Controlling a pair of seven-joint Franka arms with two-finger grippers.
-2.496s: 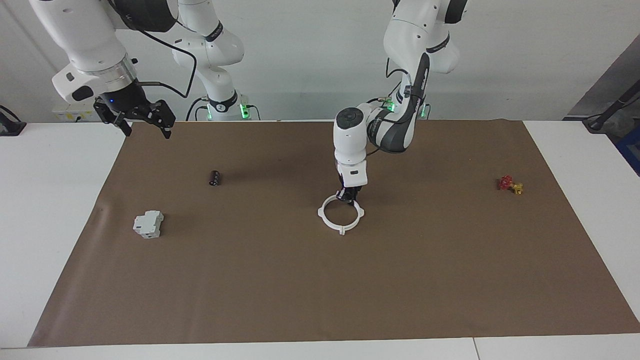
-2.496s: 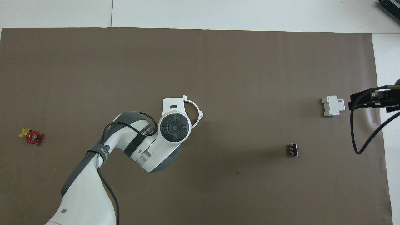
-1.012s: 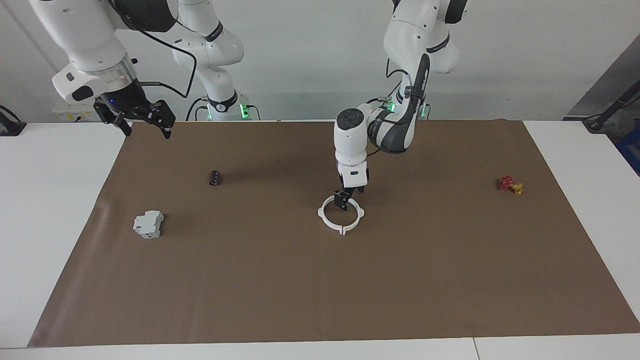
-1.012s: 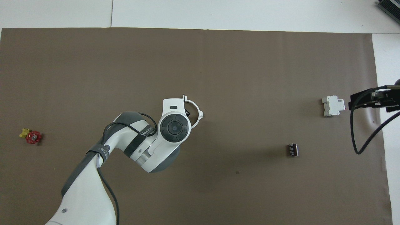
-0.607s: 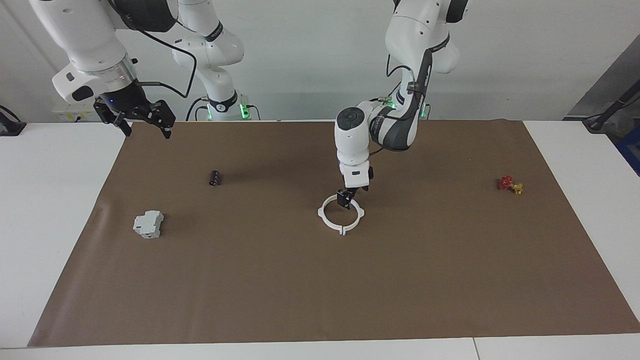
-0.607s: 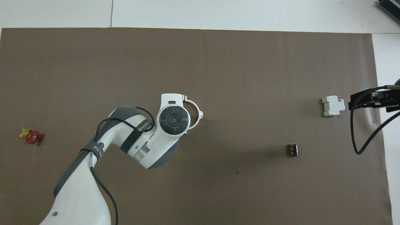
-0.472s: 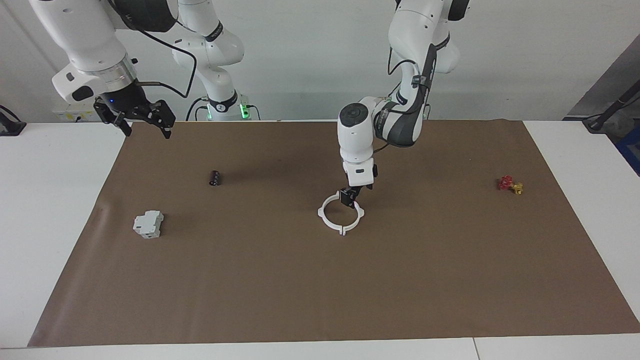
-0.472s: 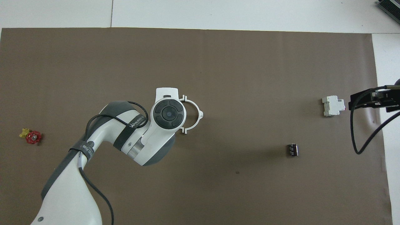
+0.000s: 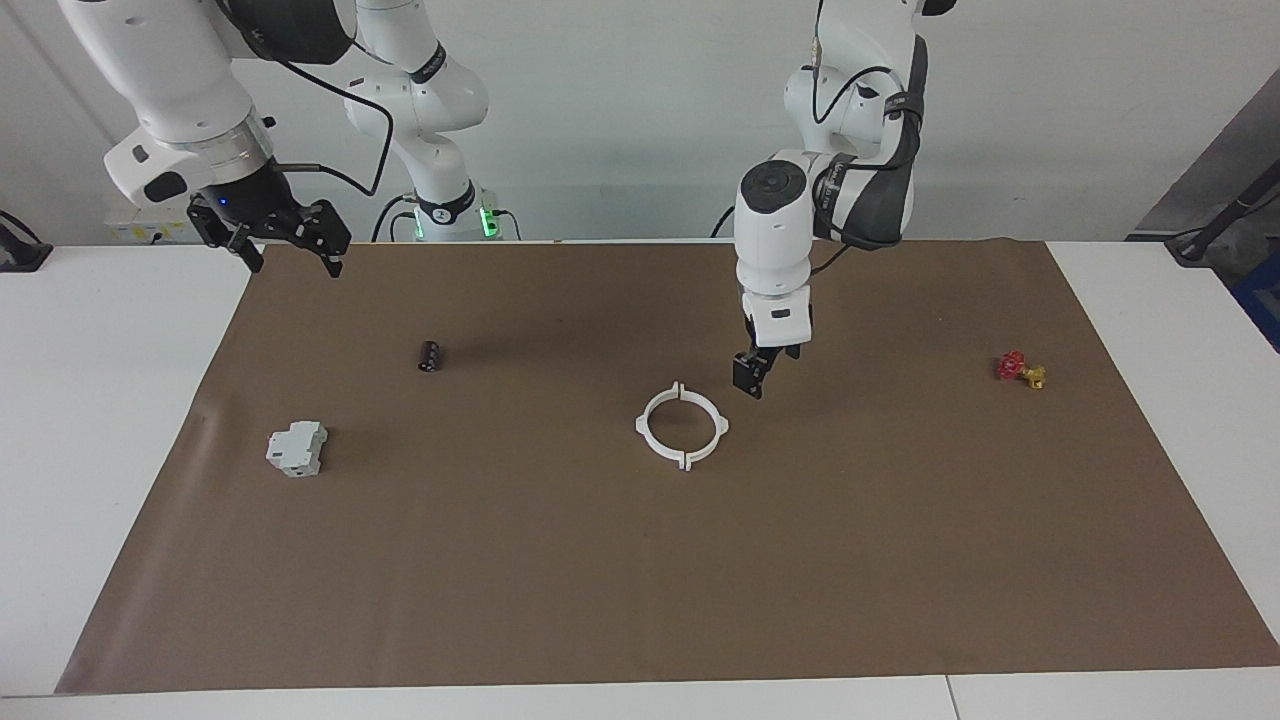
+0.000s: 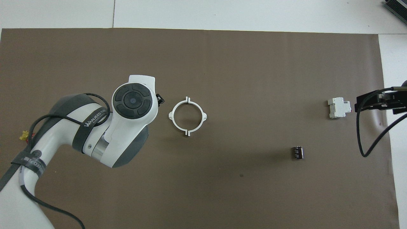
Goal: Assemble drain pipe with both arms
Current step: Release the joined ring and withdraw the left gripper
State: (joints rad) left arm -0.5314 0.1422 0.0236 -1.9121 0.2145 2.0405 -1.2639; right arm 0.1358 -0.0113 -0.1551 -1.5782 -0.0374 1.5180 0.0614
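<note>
The drain pipe (image 9: 682, 425) is seen as a white ring of two halves, thin and flat, with four small nubs on its rim; it lies near the middle of the facing view on the brown paper mat (image 9: 640, 580). Nothing touches it.

A small dark cylinder (image 9: 429, 356) is found in the upper left part of that view. Below it, lower and more to the left, a grey-white blocky box (image 9: 297, 448) is placed. A small red-and-yellow valve (image 9: 1020, 369) is seen at the right side. All three are well apart from the ring, and nothing lies between the ring and the left gripper.

The left gripper (image 9: 752, 377) is held in the air just right of the ring and slightly higher in the frame, over bare mat; its fingers are spread and nothing is held. The right gripper (image 9: 290, 250) is kept waiting at the upper left, over the mat's corner, its black fingers also spread and empty.
</note>
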